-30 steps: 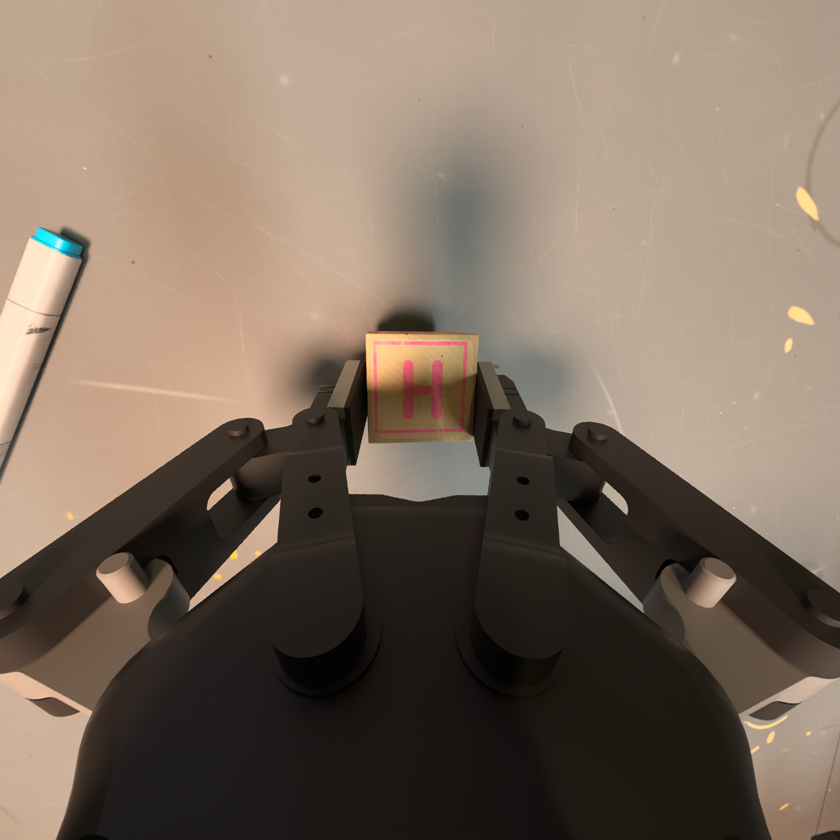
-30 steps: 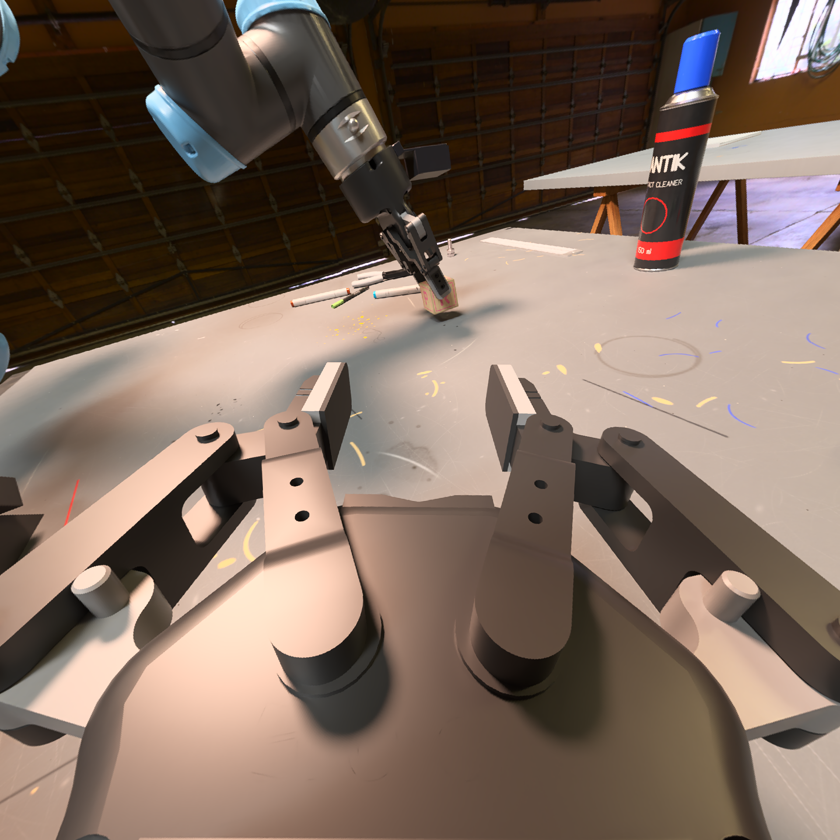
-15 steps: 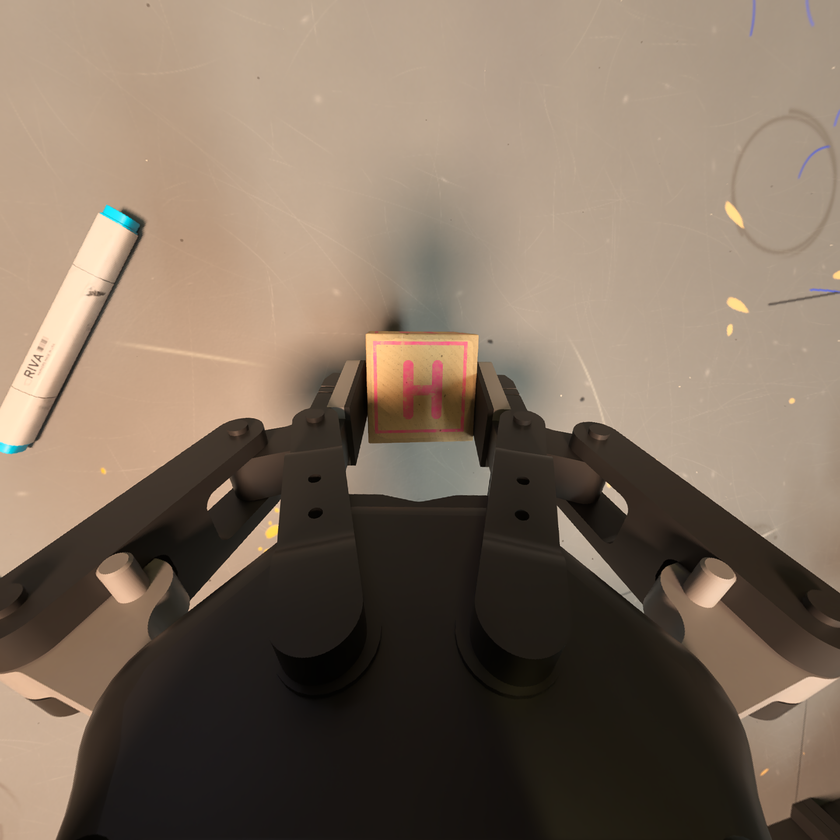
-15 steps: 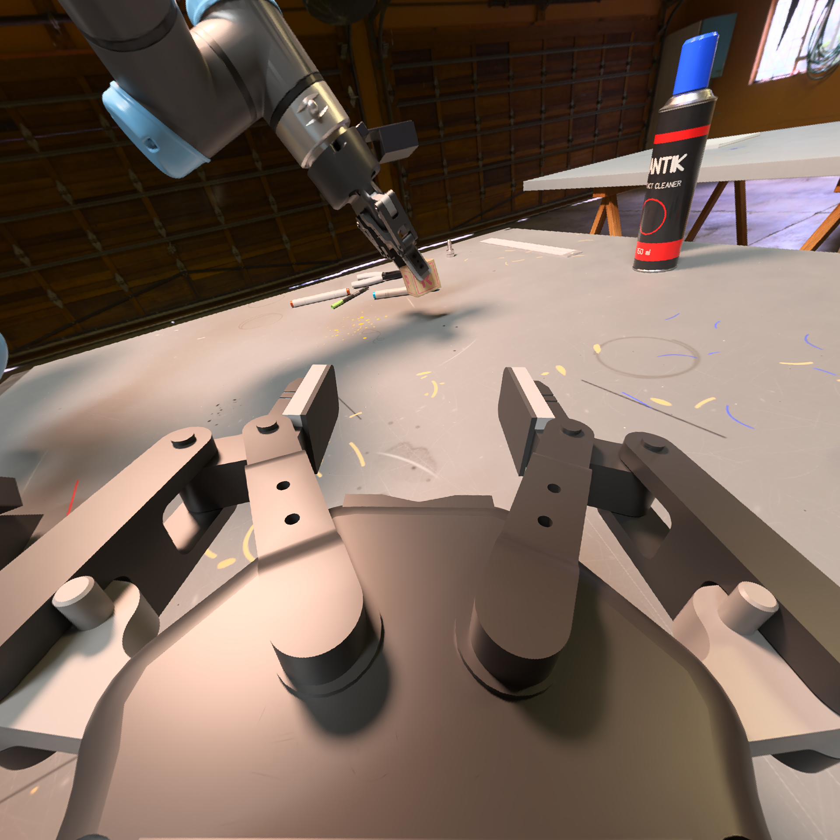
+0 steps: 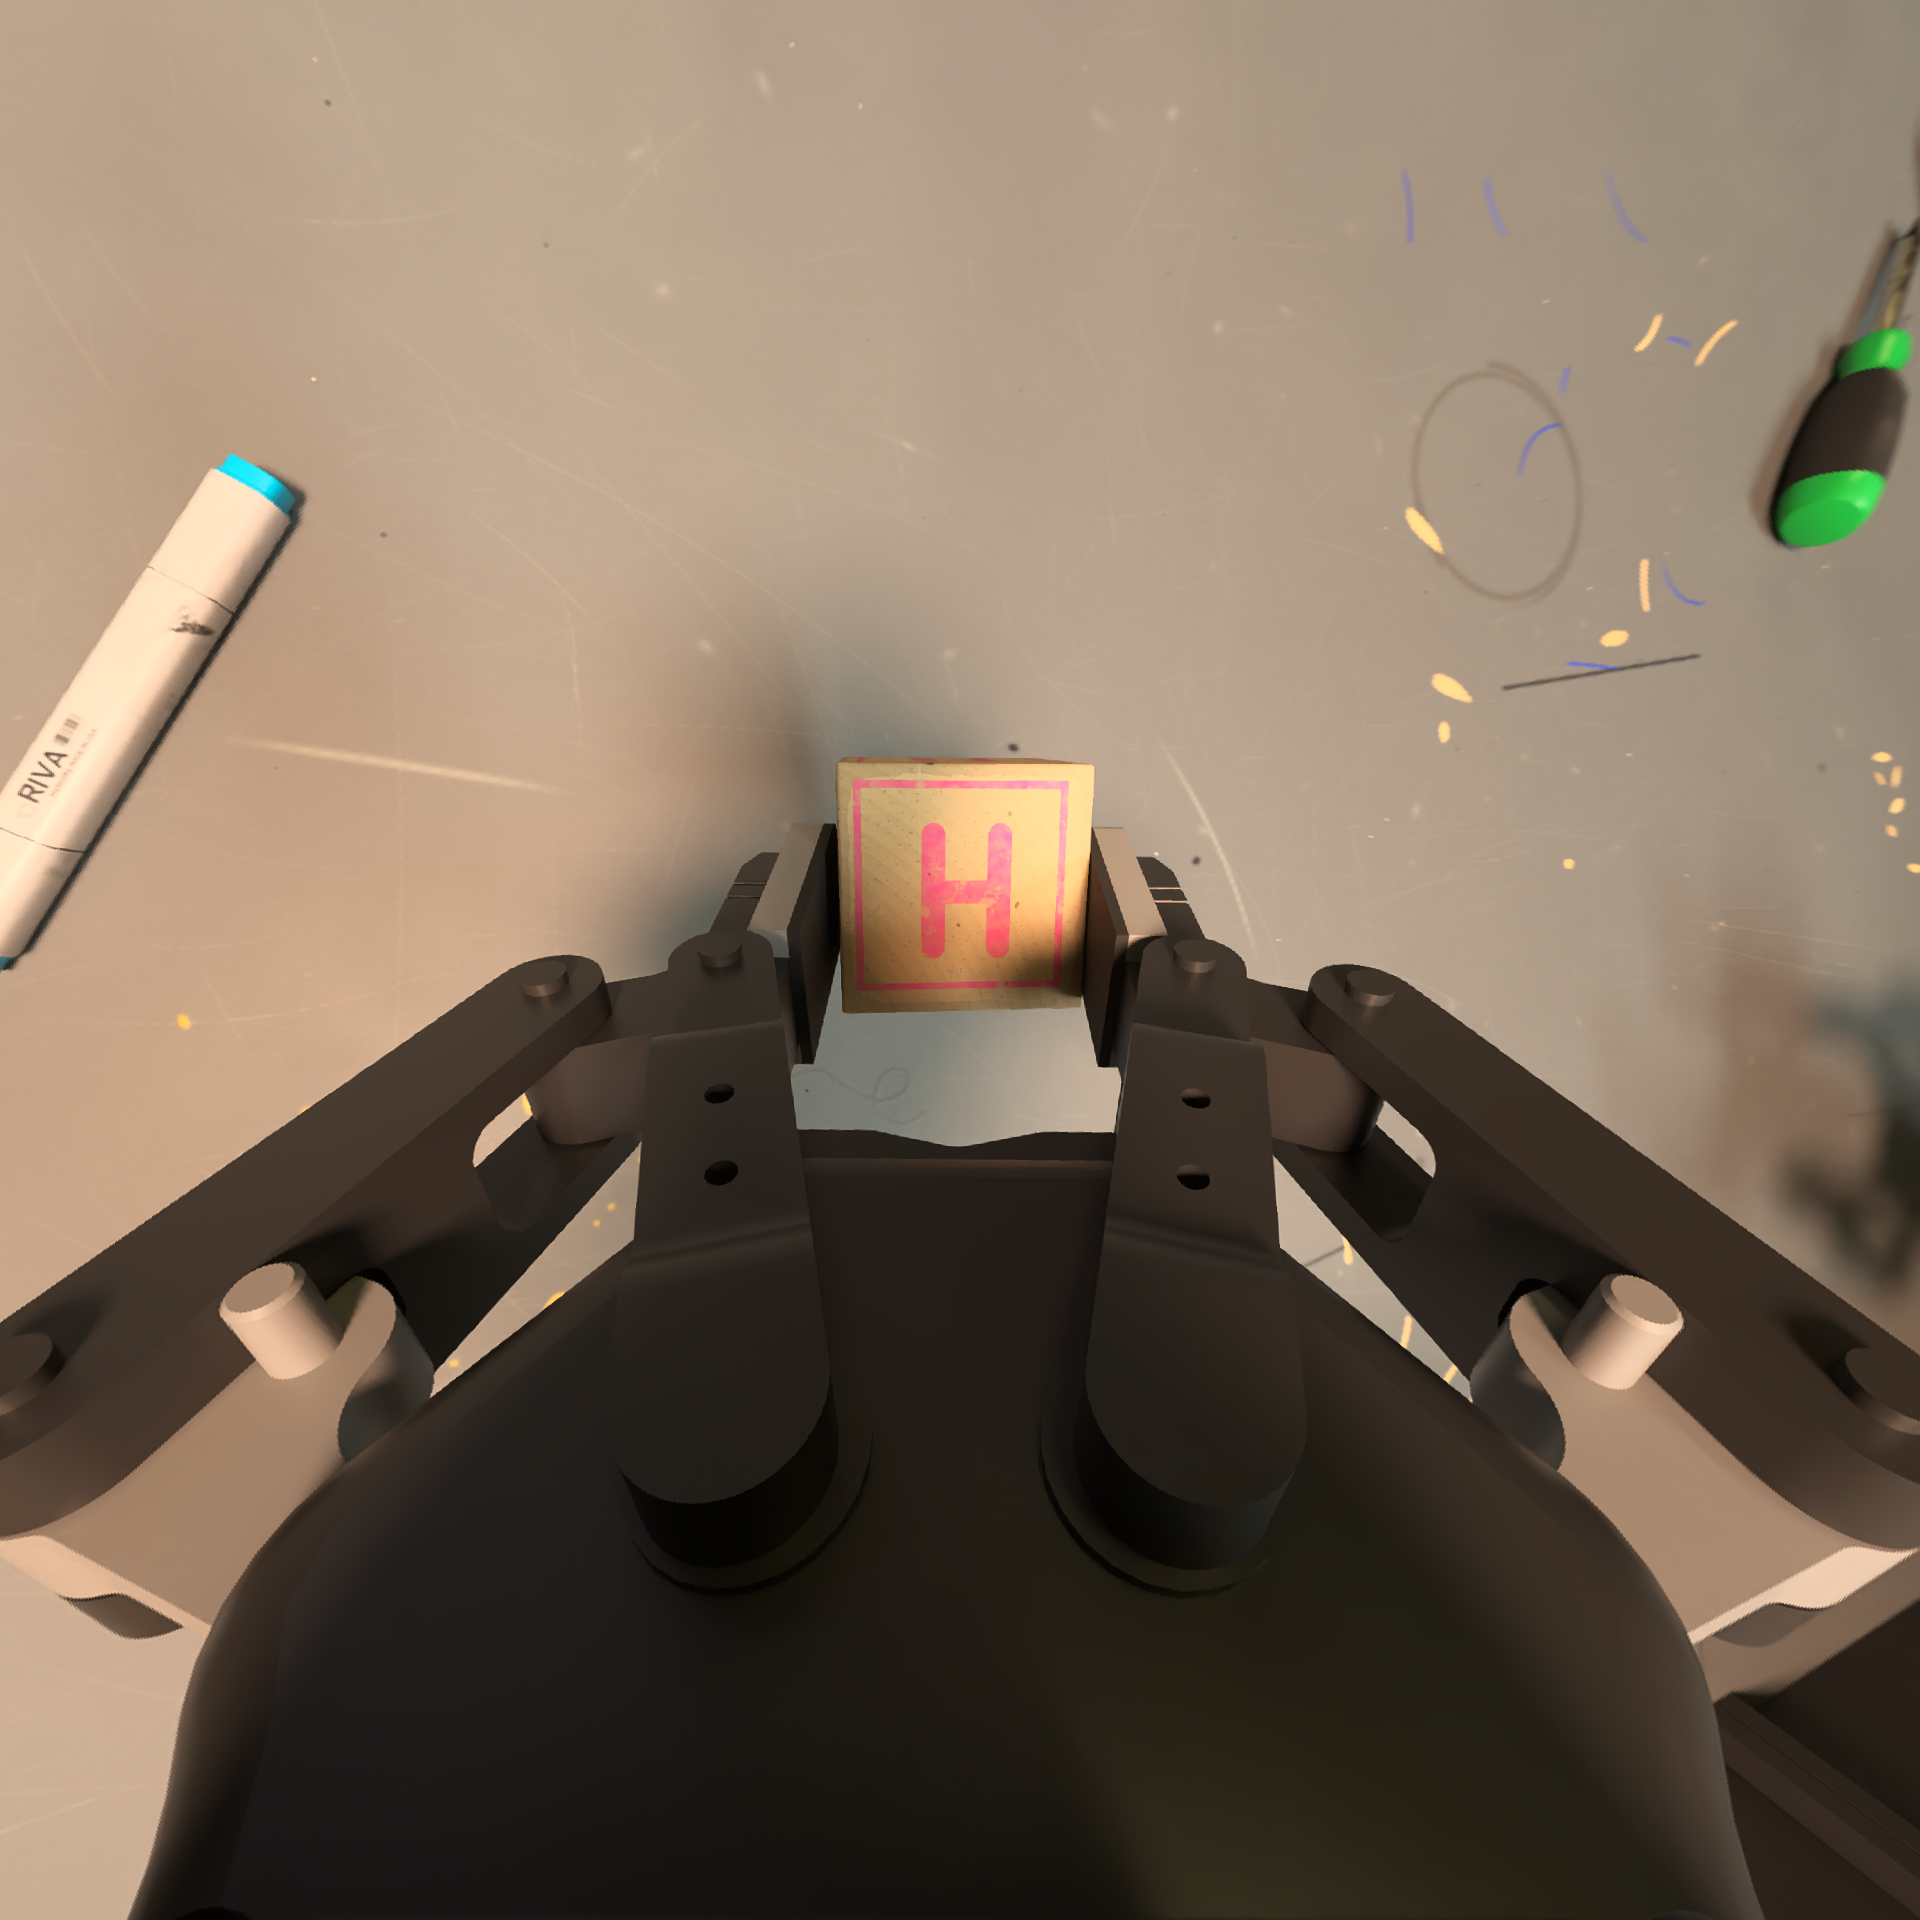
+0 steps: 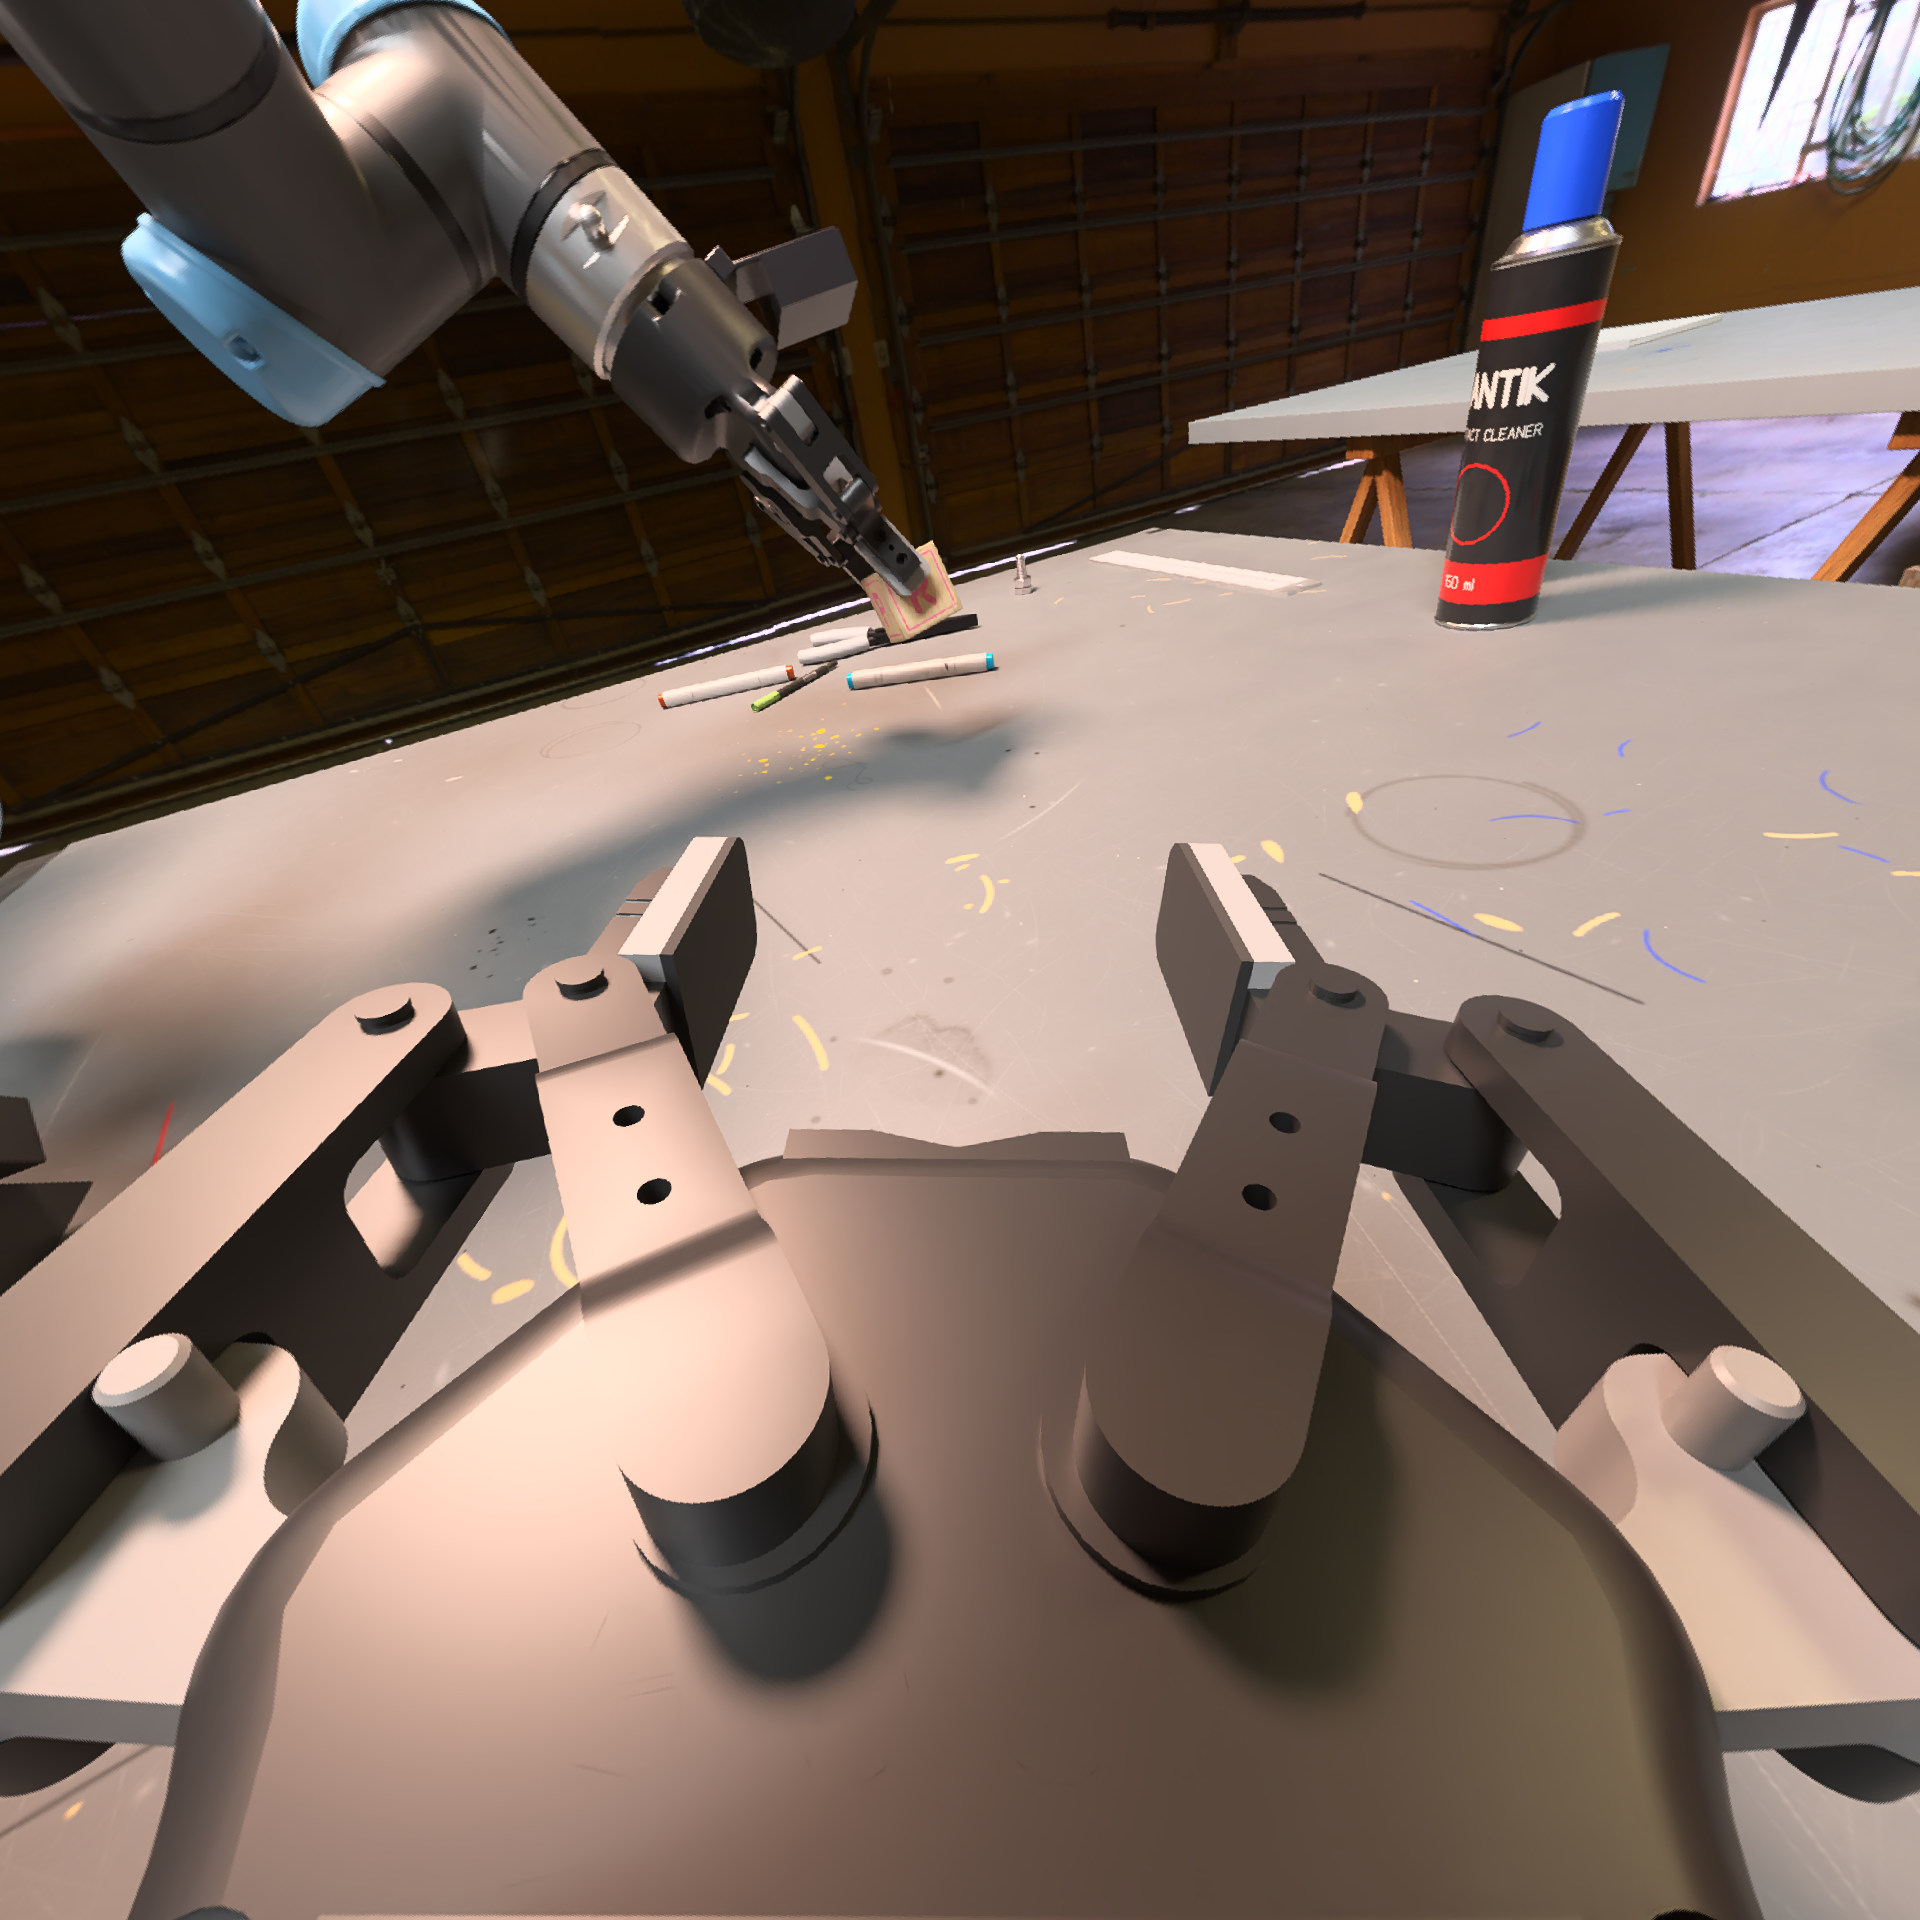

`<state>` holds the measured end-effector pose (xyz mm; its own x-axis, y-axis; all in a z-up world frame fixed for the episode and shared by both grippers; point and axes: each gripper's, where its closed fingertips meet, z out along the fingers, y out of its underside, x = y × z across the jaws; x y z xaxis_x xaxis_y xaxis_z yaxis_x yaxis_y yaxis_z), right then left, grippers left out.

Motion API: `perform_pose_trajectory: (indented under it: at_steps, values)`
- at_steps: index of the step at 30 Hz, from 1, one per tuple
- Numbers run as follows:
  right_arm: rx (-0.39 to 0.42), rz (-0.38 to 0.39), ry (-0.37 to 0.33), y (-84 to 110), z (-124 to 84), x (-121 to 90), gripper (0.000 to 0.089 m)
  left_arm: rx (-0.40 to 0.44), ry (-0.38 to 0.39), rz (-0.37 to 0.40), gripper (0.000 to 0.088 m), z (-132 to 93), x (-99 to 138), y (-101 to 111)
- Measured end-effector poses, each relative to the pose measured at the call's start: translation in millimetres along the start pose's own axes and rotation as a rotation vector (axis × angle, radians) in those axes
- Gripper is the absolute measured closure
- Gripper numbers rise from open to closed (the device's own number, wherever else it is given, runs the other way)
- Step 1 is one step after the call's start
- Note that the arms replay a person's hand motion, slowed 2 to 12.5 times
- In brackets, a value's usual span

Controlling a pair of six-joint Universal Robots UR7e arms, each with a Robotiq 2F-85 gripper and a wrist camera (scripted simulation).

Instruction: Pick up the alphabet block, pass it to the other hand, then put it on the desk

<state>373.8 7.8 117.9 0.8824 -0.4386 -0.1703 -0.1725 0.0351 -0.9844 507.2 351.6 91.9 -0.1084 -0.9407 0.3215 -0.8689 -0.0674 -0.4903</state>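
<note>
A wooden alphabet block [image 5: 964,894] with a pink letter in a pink frame sits between the pads of my left gripper [image 5: 961,914], which is shut on it and holds it in the air above the grey desk [image 5: 935,364]. In the right wrist view the same block [image 6: 914,601] hangs at the tip of the left gripper [image 6: 899,582], far back over the desk. My right gripper [image 6: 956,914] is open and empty, low over the near part of the desk [image 6: 1091,727].
A white marker with a blue cap [image 5: 135,686] lies left of the block and a green-handled screwdriver [image 5: 1844,457] at the far right. Several markers [image 6: 831,670] lie under the left gripper. A black spray can [image 6: 1527,395] stands at the back right.
My left gripper has risen with the block, so more of the desk and the screwdriver show. My right gripper's jaws have opened wider.
</note>
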Motion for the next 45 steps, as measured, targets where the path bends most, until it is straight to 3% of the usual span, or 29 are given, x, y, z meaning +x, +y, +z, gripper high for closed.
perform_pose_trajectory:
  at_steps: [24, 45]
  values:
    - [0.021, 0.008, 0.018, -5.9, -5, 5, 0.0207, 0.159, 0.359, 0.006, 0.0479, -46, 64, 8]
    - [0.052, 0.022, 0.026, -10.8, -10, 12, 0.0196, 0.182, 0.758, 0.038, 0.0479, -60, 155, 21]
